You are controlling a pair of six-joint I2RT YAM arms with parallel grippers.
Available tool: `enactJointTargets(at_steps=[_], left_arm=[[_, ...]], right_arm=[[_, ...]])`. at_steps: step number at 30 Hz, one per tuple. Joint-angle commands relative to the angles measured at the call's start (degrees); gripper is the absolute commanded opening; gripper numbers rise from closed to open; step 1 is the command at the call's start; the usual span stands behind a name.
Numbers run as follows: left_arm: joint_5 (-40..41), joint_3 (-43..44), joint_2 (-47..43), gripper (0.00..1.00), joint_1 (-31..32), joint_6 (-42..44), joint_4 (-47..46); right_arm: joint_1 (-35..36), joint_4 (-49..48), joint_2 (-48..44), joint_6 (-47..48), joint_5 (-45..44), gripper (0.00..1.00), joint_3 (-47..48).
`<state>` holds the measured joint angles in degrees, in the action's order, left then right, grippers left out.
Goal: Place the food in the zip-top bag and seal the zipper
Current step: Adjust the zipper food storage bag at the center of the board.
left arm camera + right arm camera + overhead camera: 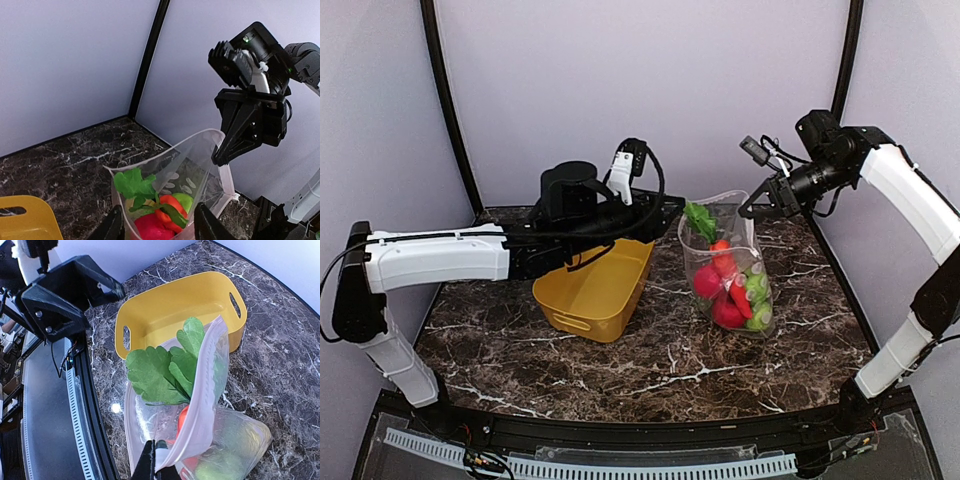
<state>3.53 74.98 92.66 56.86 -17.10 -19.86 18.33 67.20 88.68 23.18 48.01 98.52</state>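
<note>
**Operator:** Where does the bag stand?

**Inspector:** Your zip-top bag [725, 262] stands upright on the marble table [650, 370], just right of the yellow tub [595, 295]. The food [730, 290] is inside it. Red, orange and green pieces fill the lower part, and leafy greens [160, 370] poke out above the rim.

**Operator:** And the zipper?

**Inspector:** The zipper [204, 385] is not sealed. In your left wrist view the mouth gapes open.

**Operator:** Report the grippers.

**Inspector:** Your right gripper [156, 460] is closed narrow, pinching the bag's mouth edge where the pale strip runs down to it, on the side away from the tub. Your left gripper [159, 212] is about half open and closing and reaches across above the tub. Its fingers [114, 227] sit to either side of the bag's near face. I cannot tell whether they touch the plastic.
</note>
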Motion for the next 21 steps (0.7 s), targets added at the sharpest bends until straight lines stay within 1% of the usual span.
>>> enactJointTargets(at_steps=[1,5,10,18,21], left_arm=[[-1.6,-0.8,1.8,0.45,0.3,-8.0,5.5],[-2.0,2.0,4.2,0.4,0.3,-8.9,7.5],[0.4,2.9,5.0,0.31,0.2,-9.7,7.9],[-3.3,7.4,9.0,0.28,-1.1,-13.4,12.5],[-6.1,9.1,10.4,0.27,-1.6,-14.6,14.2]], right_arm=[[0.2,-2.7,0.5,-0.2,-0.8,0.0,-0.7],[0.9,-2.8,0.0,0.0,-2.1,0.0,-1.7],[1.2,-3.0,-1.3,0.1,-2.6,0.0,-2.5],[1.2,-3.5,-2.0,0.1,-3.2,0.0,-4.1],[1.2,-3.7,-2.3,0.1,-3.1,0.0,-4.2]])
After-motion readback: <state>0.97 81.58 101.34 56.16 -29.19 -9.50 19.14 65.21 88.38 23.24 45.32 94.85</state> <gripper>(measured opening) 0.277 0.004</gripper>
